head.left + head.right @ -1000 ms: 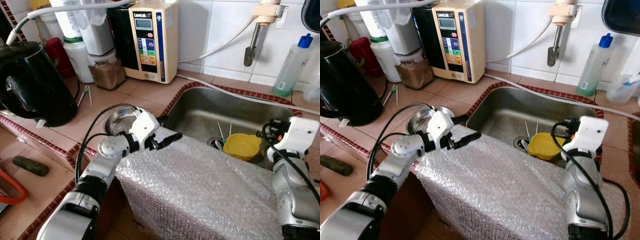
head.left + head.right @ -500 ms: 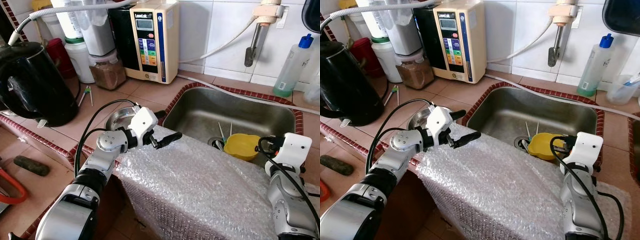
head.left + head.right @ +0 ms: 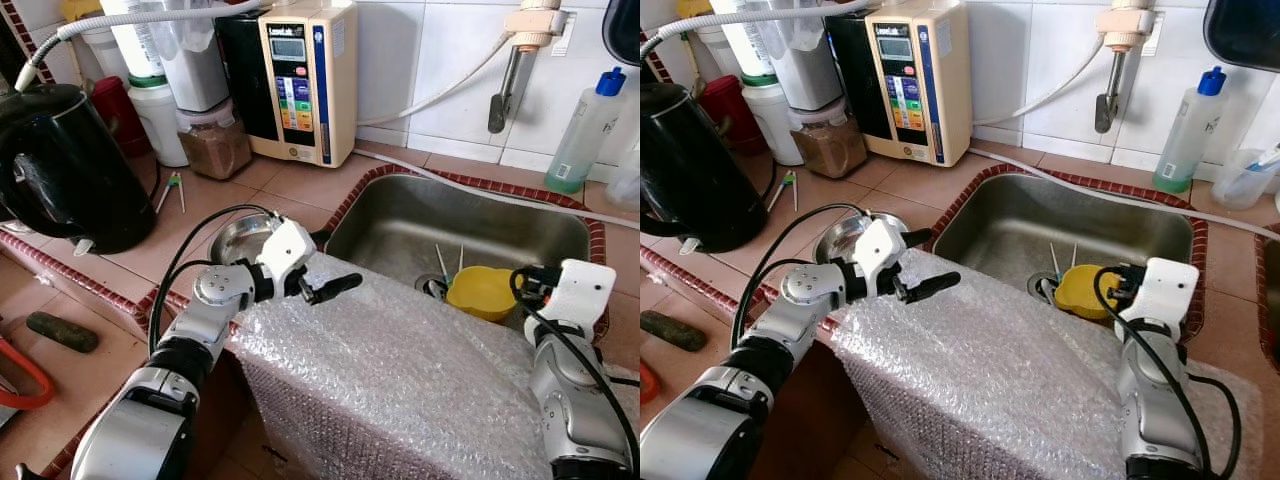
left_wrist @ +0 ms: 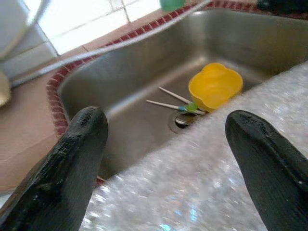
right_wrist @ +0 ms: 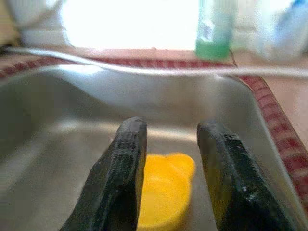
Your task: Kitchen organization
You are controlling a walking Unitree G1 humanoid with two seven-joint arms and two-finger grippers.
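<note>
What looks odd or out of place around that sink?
A sheet of bubble wrap is draped over the sink's front edge, an odd place for it. A yellow bowl and two thin sticks lie by the drain.

A yellow bear-shaped bowl sits in the grey stainless-steel sink, whose rim is edged with dark red patterned tile set into a terracotta-tiled counter below white wall tiles. Silvery clear bubble wrap shows a fine dotted texture, and both silver arms end in white wrist housings with black fingers. On the counter stand a glossy black kettle, a cream water ionizer with a blue stripe and coloured buttons, and a pale green bottle with a blue cap.
</note>
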